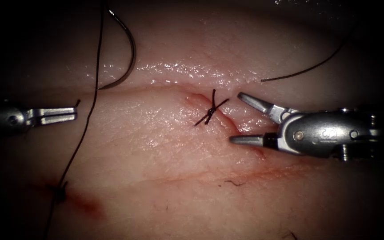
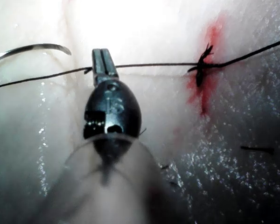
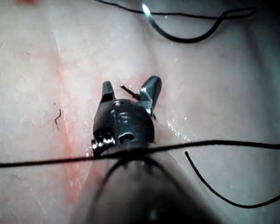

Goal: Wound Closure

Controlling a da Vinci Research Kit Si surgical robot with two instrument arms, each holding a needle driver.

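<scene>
- The right tool (image 1: 235, 117) is closest to us. It comes in from the right and sits low over the tissue (image 1: 156, 146).
- Its jaws are spread wide apart. They hold nothing.
- One jaw tip points up and left, and the other points left, just by the cut (image 1: 232, 126).
- In the right wrist view, the right tool (image 3: 130, 91) has its two tips open, and the knot's dark ends show between them.
- A tied knot (image 1: 210, 113) sits on the cut, just left of the open jaws. Its short ends stick out like a little cross.
- The left tool (image 1: 70, 114) is far off on the left side of the cut. Its jaws are pressed together.
- In the left wrist view, the left tool (image 2: 101, 60) looks closed, and the thread (image 2: 149, 65) runs across right at its tip. I cannot tell if it pinches the thread or not.
- The needle (image 1: 127, 49) lies on the tissue at the top left, well away from the right tool but close to the left tool's tip. No tool holds it. It is not in the tissue.
- The thread (image 1: 87, 115) runs down from the top, past the left tool's tip, to a second knot (image 1: 58, 191) low on the left.
- Some red fluid (image 1: 85, 206) is by that second knot.
- A loose piece of thread (image 1: 307, 69) lies at the top right.
</scene>
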